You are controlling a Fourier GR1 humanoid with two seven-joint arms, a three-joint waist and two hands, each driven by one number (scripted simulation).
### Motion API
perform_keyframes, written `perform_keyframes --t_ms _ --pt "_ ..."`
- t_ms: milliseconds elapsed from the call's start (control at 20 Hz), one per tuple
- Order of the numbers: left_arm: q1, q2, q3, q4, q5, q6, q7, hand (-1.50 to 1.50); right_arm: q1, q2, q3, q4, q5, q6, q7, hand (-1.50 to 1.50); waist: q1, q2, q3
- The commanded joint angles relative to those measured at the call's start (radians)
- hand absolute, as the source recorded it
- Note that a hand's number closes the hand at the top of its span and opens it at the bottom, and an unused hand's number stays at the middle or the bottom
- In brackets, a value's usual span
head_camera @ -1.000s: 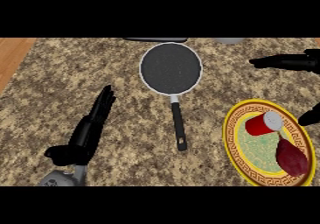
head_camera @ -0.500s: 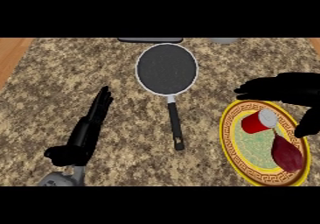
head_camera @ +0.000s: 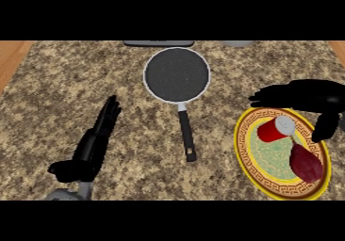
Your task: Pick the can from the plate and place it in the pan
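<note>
Nearest, taking the plate [head_camera: 253,165] as the landmark: well to its left the left hand [head_camera: 92,146] is held above the granite counter [head_camera: 50,94], fingers straight and pointing away, holding nothing. On the plate's near half rests a dark red, teardrop-shaped food item [head_camera: 305,163], its narrow end pointing toward the can [head_camera: 277,129]. The can stands upright on the plate's far half, the pale silver end face turned up. Its body is plain red; no label or writing can be read on it. Over the plate's far rim hovers the right hand [head_camera: 308,94], fingers spread toward the left and thumb hanging down beside the can, grasping nothing. Left of the plate and farther off sits the pan [head_camera: 177,74], round, dark, its black handle pointing back toward the near edge.
</note>
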Motion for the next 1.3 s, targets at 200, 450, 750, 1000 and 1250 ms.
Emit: perform_keyframes --t_ms 200,450,750,1000,1250 --pt "-0.002 -0.010 0.012 -0.017 -0.011 -0.017 0.018 0.00 -0.079 0.097 -0.020 0.187 0.011 0.097 -0.139 -1.50 0.007 0.002 0.000" --pt "0.005 -0.024 0.028 -0.024 -0.025 -0.014 0.031 0.00 -0.029 0.137 -0.021 0.154 0.046 0.069 -0.102 -1.50 -0.007 -0.003 0.000" --pt "0.026 -0.040 0.028 0.003 -0.056 -0.024 -0.003 0.00 -0.032 0.201 0.004 0.256 0.138 0.019 -0.097 -1.50 -0.006 -0.001 0.000" --pt "0.052 -0.047 0.026 -0.023 -0.059 -0.033 -0.012 0.00 -0.057 0.190 0.071 0.296 0.256 -0.104 -0.214 1.50 -0.002 0.000 0.000" --pt "0.017 -0.026 0.080 -0.028 -0.038 -0.070 0.048 0.00 -0.044 0.268 0.025 0.336 0.310 -0.173 -0.203 1.50 -0.006 -0.002 0.000"
